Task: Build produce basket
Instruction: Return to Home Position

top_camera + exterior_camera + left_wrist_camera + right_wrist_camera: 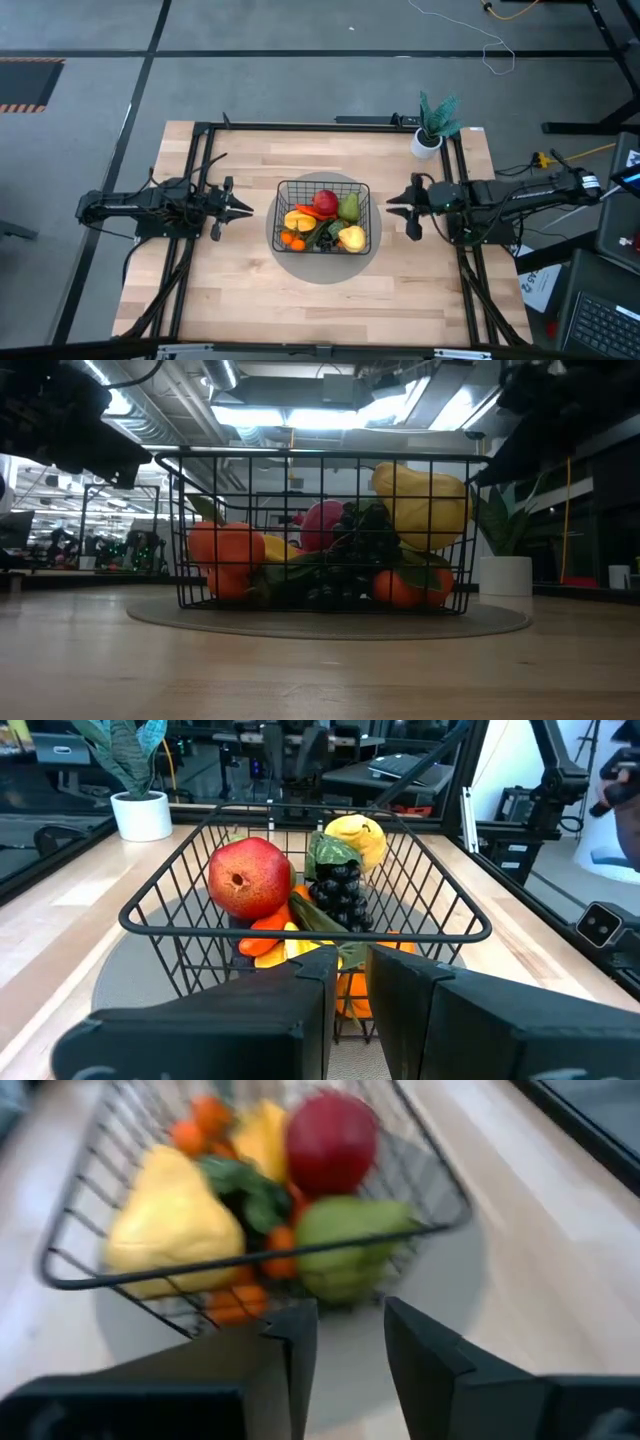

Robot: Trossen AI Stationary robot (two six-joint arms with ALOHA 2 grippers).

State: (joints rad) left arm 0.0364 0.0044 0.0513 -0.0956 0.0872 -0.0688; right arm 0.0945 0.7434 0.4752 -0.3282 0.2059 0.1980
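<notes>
The black wire basket (323, 215) stands on a round grey mat (300, 262) at the table's middle. Produce fills it: a red apple (250, 877), dark grapes (338, 895), a green pear (350, 1240), a yellow piece (175, 1220), small oranges (290, 240) and a carrot (268, 925). My left gripper (245, 210) hangs level just left of the basket, its fingers (315, 970) a narrow gap apart with nothing between them. My right gripper (393, 208) hangs right of the basket, slanting down toward it, open and empty (350, 1325).
A teal plant in a white pot (435, 125) stands at the table's far right corner. Black frame rails (190, 250) run along the table's left, right and far sides. Bare wood (320, 310) lies between the mat and the near edge.
</notes>
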